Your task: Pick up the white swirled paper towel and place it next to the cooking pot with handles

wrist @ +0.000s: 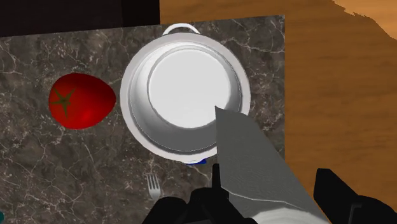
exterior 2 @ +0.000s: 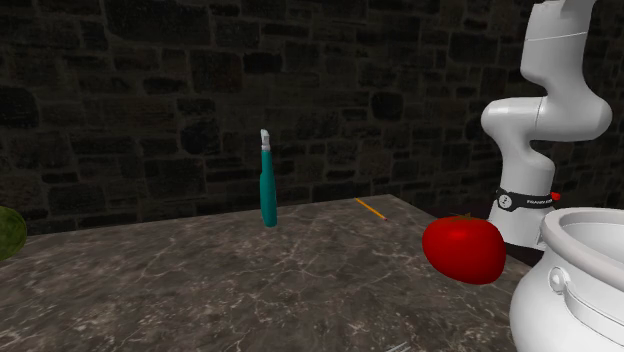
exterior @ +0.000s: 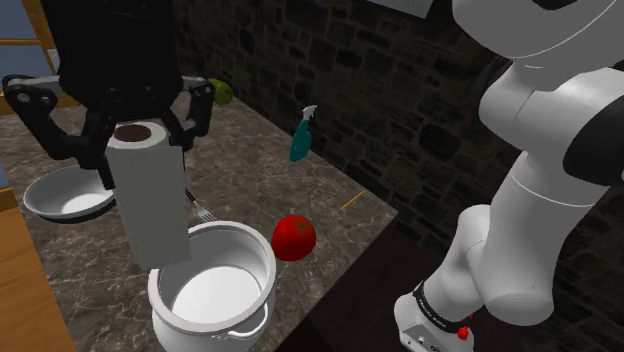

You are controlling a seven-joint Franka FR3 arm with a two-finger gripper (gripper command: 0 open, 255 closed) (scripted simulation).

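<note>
A white paper towel roll (exterior: 150, 200) with a dark core hangs upright in the air, and my black gripper (exterior: 142, 138) is shut on its top end. Its lower end hovers over the rim of the white cooking pot (exterior: 214, 290), which has two loop handles and stands on the marbled counter. In the wrist view the roll (wrist: 259, 164) runs out between my fingers (wrist: 342, 194) and ends over the pot's (wrist: 188, 95) rim. In the second exterior view the pot (exterior 2: 572, 290) stands at the right edge.
A red tomato (exterior: 293, 237) lies just beside the pot, with a fork (wrist: 153, 184) on the counter near it. A white bowl (exterior: 66, 196), a teal spray bottle (exterior: 302, 135) and a green fruit (exterior: 222, 92) stand farther back. The counter's edge borders a wooden floor (wrist: 331, 76).
</note>
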